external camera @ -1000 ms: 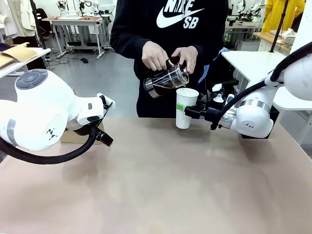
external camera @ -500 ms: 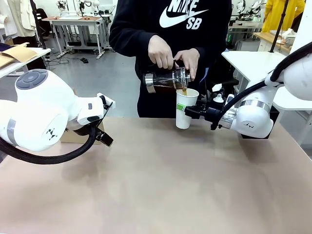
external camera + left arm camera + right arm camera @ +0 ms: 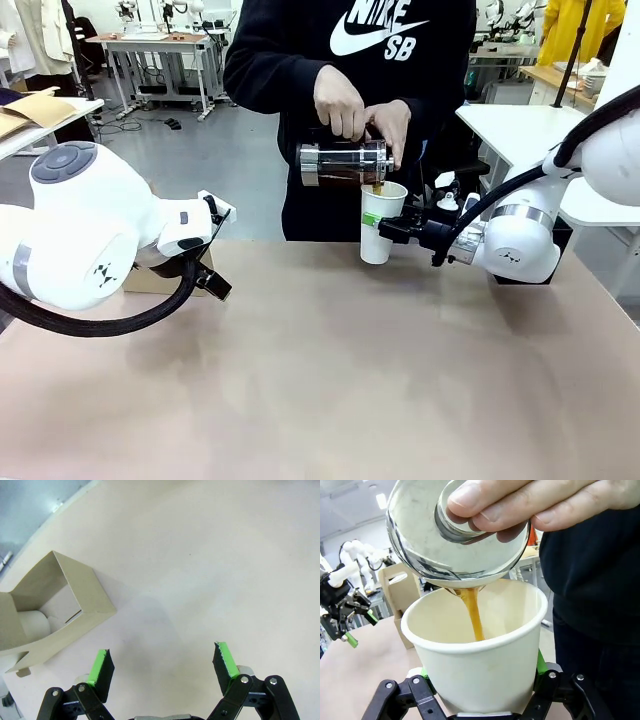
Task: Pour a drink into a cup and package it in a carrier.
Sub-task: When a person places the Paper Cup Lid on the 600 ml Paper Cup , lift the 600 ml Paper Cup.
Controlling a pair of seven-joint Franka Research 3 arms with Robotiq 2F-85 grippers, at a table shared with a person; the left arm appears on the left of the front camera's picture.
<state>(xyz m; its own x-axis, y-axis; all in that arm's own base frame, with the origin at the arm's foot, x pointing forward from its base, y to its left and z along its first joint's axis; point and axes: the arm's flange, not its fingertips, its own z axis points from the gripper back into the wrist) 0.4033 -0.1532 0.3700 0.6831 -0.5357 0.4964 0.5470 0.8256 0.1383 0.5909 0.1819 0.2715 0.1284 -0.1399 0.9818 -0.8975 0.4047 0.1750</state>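
Now our right end effector (image 3: 392,228) pinches the cup (image 3: 378,248) upright near the far edge of the worktop (image 3: 330,370); the person (image 3: 350,40) tips a glass pitcher (image 3: 345,163) over it with both hands, and the drink (image 3: 472,612) runs in a thin amber stream into the cup. Our left end effector (image 3: 162,665) hangs spread above bare worktop, near the carrier (image 3: 60,605); it touches nothing.

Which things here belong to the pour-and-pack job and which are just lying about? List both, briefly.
Job: drink pouring from the pitcher; cup, clamped by the right gripper; carrier, beside the open left gripper.
Lying about: flat cardboard on the side table; far workbench.
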